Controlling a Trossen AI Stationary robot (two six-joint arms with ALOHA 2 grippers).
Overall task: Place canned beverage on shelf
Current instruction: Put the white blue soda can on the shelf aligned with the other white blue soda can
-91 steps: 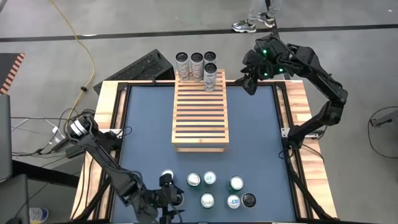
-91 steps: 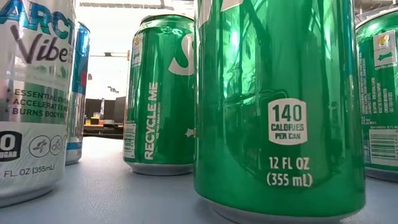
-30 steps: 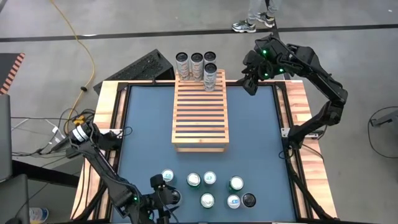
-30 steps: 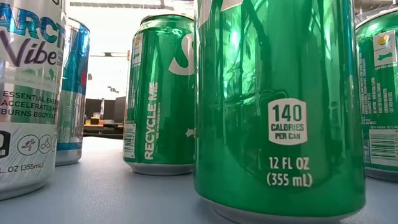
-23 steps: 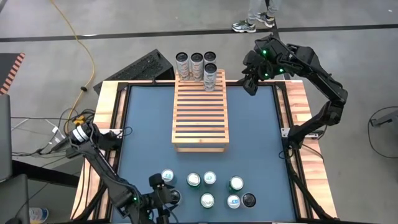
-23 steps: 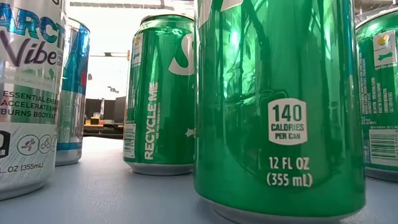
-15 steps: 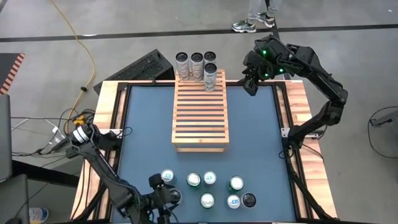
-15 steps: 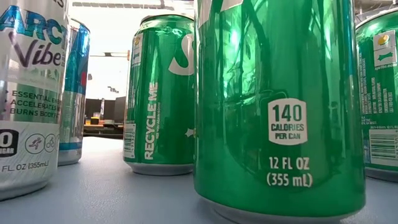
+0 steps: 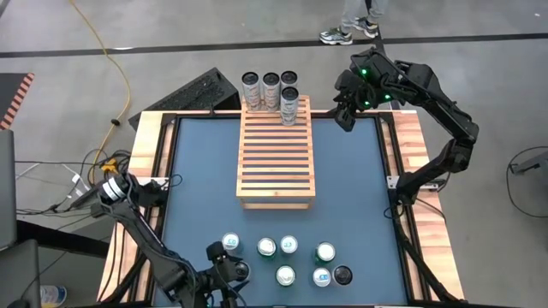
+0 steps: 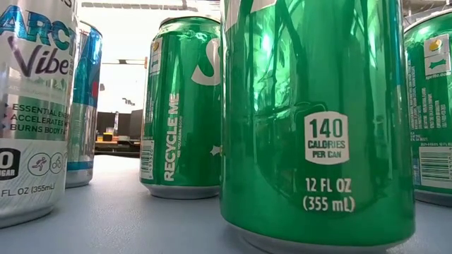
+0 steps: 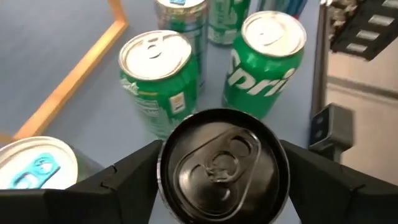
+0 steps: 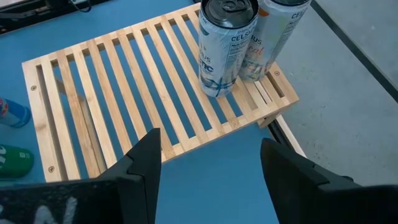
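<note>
A silver can with a black top stands near the table's near edge, left of the other loose cans. In the low view it is the Arctic Vibe can. My left gripper is shut on it, low over the table. The wooden slatted shelf lies mid-table with several cans standing at its far end. My right gripper hangs open and empty above the table's far right corner. My left gripper has the black-topped can between its two fingers, one on each side of the upper wall just under the rim. The fingers come slanting down from the table's left. The can stands upright, its base on the table as far as I can see.
A silver can with a blue tab stands close beside the held can, and green Sprite cans stand just beyond it. The table's raised black border runs nearby. Bare blue table lies between the loose cans and the shelf.
In the low view the silver Arctic Vibe can has shifted a little toward the table's right and stands straighter than a second ago. The right arm has kept still.
</note>
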